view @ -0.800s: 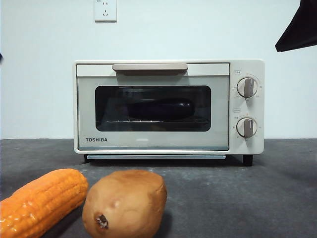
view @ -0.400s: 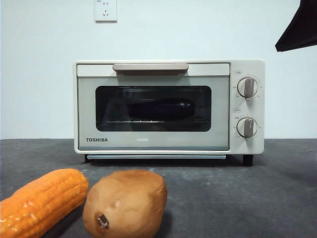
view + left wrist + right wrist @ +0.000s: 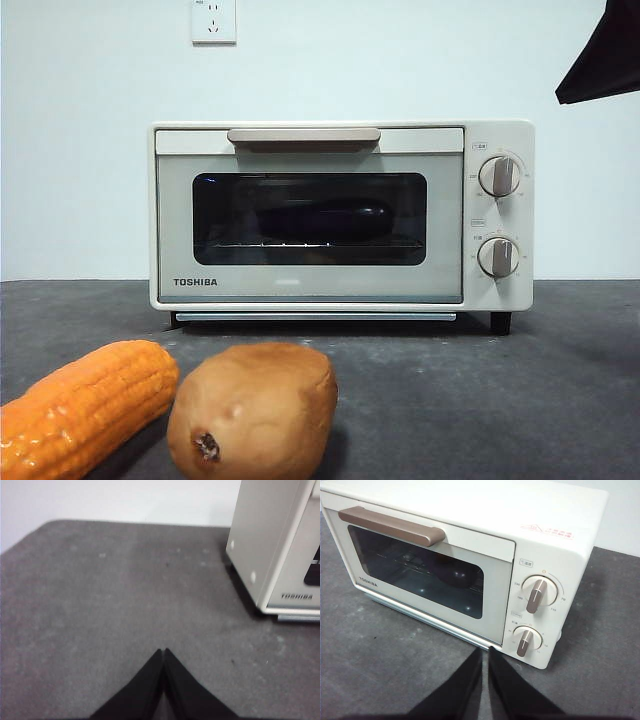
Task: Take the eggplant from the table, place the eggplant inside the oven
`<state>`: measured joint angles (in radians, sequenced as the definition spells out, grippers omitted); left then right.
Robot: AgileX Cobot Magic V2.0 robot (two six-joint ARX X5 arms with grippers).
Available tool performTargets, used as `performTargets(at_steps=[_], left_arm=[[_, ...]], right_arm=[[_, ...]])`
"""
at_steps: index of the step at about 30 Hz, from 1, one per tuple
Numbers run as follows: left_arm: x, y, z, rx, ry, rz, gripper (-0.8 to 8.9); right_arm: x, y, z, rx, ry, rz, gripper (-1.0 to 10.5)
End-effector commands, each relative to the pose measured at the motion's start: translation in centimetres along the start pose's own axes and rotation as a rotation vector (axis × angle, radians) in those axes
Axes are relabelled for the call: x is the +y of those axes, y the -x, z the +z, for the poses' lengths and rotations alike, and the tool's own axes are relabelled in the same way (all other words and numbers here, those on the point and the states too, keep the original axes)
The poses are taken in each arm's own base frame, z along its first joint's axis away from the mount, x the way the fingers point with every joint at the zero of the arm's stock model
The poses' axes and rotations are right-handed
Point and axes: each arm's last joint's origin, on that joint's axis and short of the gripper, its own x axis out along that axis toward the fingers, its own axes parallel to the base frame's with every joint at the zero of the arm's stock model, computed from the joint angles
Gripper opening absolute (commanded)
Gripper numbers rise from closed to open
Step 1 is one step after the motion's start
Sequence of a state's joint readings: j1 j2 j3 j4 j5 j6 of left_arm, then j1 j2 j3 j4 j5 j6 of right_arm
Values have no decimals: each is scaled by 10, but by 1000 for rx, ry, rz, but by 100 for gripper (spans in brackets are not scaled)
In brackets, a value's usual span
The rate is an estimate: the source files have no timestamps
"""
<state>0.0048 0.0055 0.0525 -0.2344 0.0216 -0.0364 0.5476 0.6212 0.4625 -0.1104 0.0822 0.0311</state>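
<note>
We see the eggplant (image 3: 322, 220) lying on the rack inside the shut oven (image 3: 340, 215) at the far side of the table (image 3: 480, 400), while our left gripper (image 3: 163, 652) and right gripper (image 3: 485, 652) hang empty, jaws pressed together.

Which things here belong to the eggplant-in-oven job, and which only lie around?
Job:
- eggplant, on the rack behind the shut door
- oven
- table

Lying about:
- corn cob
- potato, touching the cob
- wall socket
</note>
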Motion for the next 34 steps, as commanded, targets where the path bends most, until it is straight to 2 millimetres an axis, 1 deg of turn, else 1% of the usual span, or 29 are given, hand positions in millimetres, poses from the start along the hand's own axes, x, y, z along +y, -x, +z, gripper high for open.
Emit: performTargets(at_steps=[1,27,30,34], left_arm=[[0,-1,-2,-6,-1,5,4],[1,-2,-4,-6,-1,5,4],[1,-2,-4,-6,-1,5,4],[1,-2,-4,-7,-1,5,4]], right_arm=[[1,0,2,-13,-8,1,4],[1,0,1,-5,2,0,4],[-2,11,4,-43,68,-26,4],[-11,39,13,-185,127,-106,4]])
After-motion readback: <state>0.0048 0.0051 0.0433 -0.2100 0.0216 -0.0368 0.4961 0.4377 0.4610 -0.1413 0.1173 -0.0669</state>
